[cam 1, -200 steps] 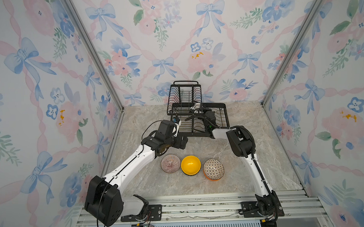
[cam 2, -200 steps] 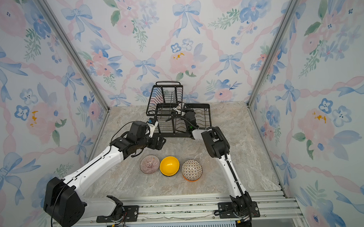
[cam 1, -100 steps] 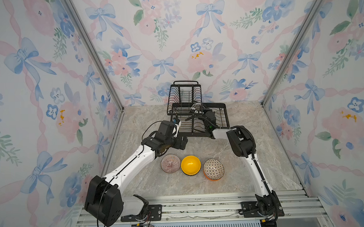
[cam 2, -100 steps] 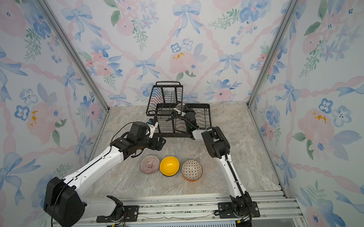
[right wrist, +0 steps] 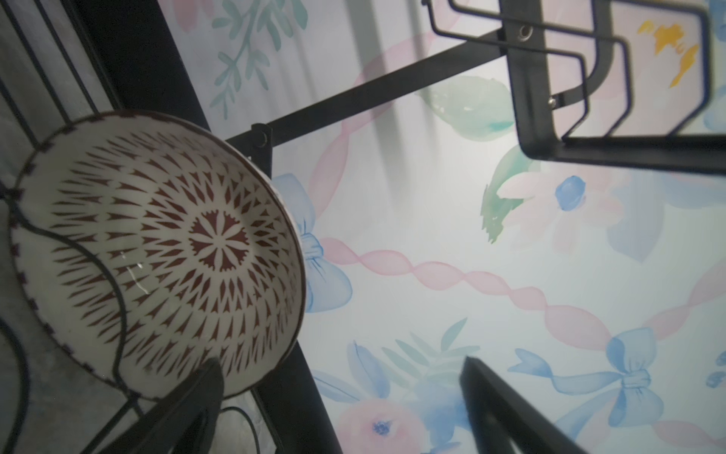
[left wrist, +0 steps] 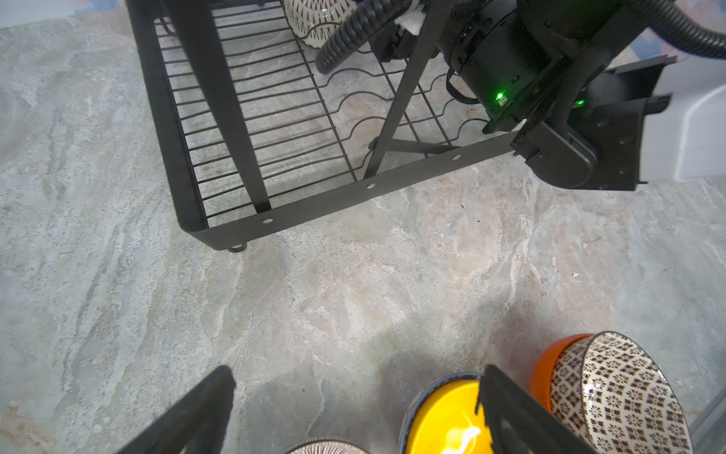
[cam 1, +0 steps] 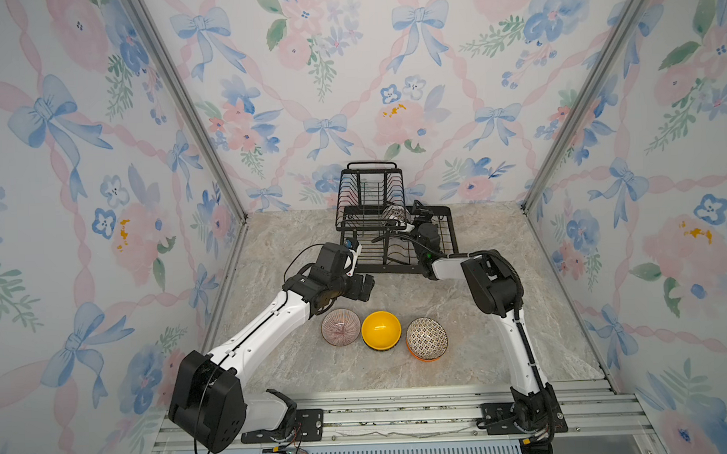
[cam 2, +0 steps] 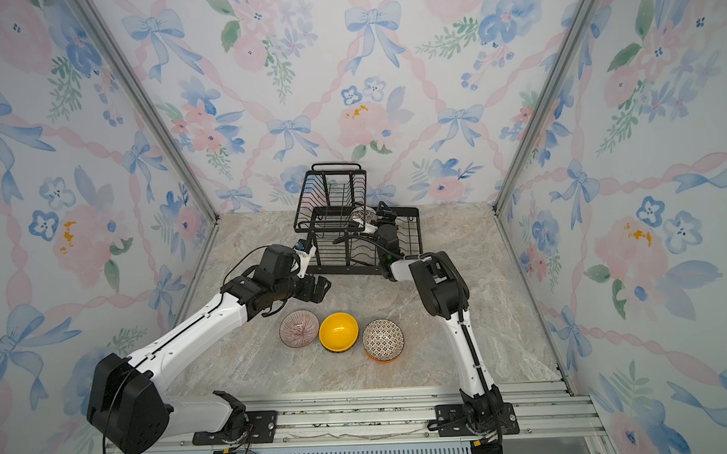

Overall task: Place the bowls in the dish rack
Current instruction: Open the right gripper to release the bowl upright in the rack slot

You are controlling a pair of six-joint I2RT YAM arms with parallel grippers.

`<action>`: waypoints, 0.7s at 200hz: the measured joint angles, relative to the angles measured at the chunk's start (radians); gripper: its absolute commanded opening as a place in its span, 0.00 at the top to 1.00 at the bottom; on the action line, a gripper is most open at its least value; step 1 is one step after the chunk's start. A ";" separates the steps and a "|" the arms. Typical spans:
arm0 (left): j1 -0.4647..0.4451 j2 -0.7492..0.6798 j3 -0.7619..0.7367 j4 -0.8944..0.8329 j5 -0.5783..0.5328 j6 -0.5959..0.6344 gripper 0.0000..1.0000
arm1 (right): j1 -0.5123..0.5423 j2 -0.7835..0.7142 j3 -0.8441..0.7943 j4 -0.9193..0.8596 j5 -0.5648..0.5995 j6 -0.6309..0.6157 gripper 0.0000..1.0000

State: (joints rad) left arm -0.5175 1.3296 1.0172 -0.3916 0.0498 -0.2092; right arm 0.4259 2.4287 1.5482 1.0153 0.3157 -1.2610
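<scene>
The black wire dish rack (cam 1: 452,229) stands at the back of the table. A white bowl with dark marks (cam 1: 392,213) (right wrist: 157,251) leans on edge in its wires. My right gripper (cam 1: 409,216) (right wrist: 341,365) is open inside the rack, with one finger (right wrist: 196,393) beside the bowl's rim. Three bowls sit in a row in front: pinkish ribbed (cam 1: 341,327), yellow (cam 1: 381,329) nested in a blue-rimmed one, and white patterned (cam 1: 426,339) stacked in an orange one (left wrist: 546,365). My left gripper (cam 1: 366,288) (left wrist: 355,379) hovers open and empty just behind the row.
The right arm's elbow (cam 1: 490,284) hangs over the table to the right of the rack's front edge (left wrist: 314,204). Papered walls close in the back and both sides. A metal rail (cam 1: 380,410) runs along the front.
My right gripper has opened and let go of the white patterned bowl, which now rests in the rack. The left arm has hardly moved.
</scene>
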 measured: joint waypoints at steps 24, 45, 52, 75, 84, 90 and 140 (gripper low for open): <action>0.000 -0.003 0.000 0.000 0.000 0.000 0.02 | -0.016 -0.011 -0.027 0.016 0.006 -0.006 0.03; 0.000 -0.011 -0.002 0.000 -0.002 0.000 0.02 | -0.027 -0.017 -0.051 0.025 0.008 -0.022 0.03; 0.000 -0.014 -0.003 0.000 -0.004 0.000 0.02 | -0.032 -0.018 -0.057 0.029 0.009 -0.028 0.03; 0.000 -0.025 -0.005 0.000 -0.008 0.000 0.02 | -0.040 -0.022 -0.071 0.043 0.012 -0.053 0.03; 0.000 -0.028 -0.005 0.000 -0.008 0.000 0.02 | -0.046 -0.027 -0.080 0.048 0.014 -0.062 0.03; 0.000 -0.029 -0.005 0.000 -0.008 0.000 0.02 | -0.047 -0.034 -0.088 0.050 0.014 -0.068 0.03; 0.000 -0.035 -0.006 0.000 -0.019 0.000 0.02 | -0.074 -0.100 -0.158 0.100 0.013 -0.093 0.03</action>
State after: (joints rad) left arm -0.5175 1.2945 1.0115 -0.3916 0.0307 -0.2092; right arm 0.3515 2.3283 1.3899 1.1156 0.3290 -1.3537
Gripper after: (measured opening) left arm 0.980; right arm 0.968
